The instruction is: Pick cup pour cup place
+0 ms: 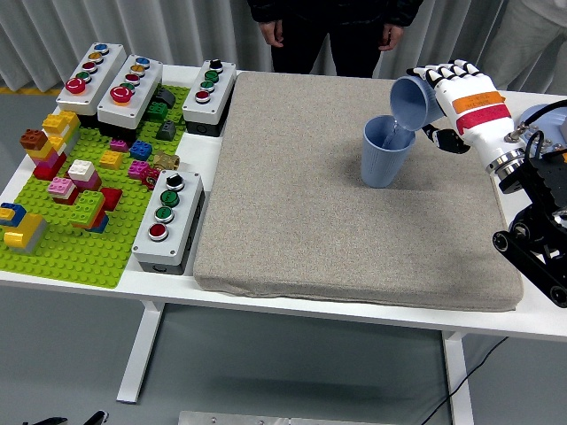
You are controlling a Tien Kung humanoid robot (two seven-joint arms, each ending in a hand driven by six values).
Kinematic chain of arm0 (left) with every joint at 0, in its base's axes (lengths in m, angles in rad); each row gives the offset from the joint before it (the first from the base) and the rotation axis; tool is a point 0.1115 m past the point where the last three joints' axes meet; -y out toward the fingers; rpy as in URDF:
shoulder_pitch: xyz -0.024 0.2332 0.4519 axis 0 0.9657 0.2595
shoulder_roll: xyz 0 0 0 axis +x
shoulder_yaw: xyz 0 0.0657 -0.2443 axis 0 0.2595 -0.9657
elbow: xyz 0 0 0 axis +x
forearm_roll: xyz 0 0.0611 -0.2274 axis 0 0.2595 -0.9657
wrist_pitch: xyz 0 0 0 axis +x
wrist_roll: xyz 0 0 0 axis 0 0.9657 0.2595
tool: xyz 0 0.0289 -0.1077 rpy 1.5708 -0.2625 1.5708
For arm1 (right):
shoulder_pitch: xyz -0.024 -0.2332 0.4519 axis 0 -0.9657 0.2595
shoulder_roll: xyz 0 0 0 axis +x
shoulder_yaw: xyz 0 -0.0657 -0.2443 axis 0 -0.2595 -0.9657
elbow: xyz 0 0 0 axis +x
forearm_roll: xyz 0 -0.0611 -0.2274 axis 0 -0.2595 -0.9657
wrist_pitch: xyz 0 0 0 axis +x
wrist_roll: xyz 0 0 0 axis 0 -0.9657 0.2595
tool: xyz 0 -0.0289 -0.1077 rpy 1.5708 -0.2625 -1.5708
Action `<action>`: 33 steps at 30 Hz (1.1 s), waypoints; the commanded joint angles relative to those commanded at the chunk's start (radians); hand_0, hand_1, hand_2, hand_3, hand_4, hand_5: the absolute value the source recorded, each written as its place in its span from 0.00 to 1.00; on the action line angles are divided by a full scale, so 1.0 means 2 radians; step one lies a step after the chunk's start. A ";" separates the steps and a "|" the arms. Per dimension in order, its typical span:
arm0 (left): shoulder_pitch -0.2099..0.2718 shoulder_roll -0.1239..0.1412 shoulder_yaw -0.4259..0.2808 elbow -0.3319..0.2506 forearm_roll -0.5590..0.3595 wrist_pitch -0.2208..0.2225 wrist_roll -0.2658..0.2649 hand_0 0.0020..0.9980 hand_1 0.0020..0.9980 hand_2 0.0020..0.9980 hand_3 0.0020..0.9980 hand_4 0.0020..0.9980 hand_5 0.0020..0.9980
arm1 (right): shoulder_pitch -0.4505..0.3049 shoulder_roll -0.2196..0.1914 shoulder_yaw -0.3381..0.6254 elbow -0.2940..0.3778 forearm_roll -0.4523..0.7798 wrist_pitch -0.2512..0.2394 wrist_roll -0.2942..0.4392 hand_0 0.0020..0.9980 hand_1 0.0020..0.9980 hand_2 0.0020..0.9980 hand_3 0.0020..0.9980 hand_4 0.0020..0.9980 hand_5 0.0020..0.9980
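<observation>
Two light blue cups are on the right part of the grey mat (292,221). One cup (385,152) stands upright on the mat. Just above its rim, the second cup (413,101) is tipped steeply, mouth down and to the left. My right hand (452,97), white with a red band at the wrist, is shut on this tipped cup from the right. A thin stream of clear liquid runs from the tipped cup into the upright one. My left arm does not show.
Several grey button boxes (168,221) and a green baseplate (71,239) with coloured bricks fill the table's left side. A blue bowl (542,117) sits at the right edge. A person (332,27) stands at the far side, hands hanging down.
</observation>
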 joint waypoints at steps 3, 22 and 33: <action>-0.001 0.000 -0.001 0.000 0.001 0.000 0.000 0.78 0.79 0.86 0.73 0.52 0.97 | 0.002 -0.001 -0.004 0.001 -0.006 -0.003 -0.005 0.91 0.76 0.63 0.66 0.70 0.00; 0.000 0.000 -0.003 0.000 0.003 0.000 0.001 0.78 0.79 0.86 0.73 0.52 0.97 | 0.000 -0.003 -0.007 0.002 -0.019 -0.011 -0.026 0.92 0.76 0.63 0.66 0.69 0.00; 0.004 0.000 -0.008 0.000 0.008 0.000 0.002 0.78 0.79 0.86 0.73 0.52 0.97 | -0.009 0.004 0.001 0.007 0.011 -0.008 -0.027 0.92 0.76 0.63 0.65 0.68 0.00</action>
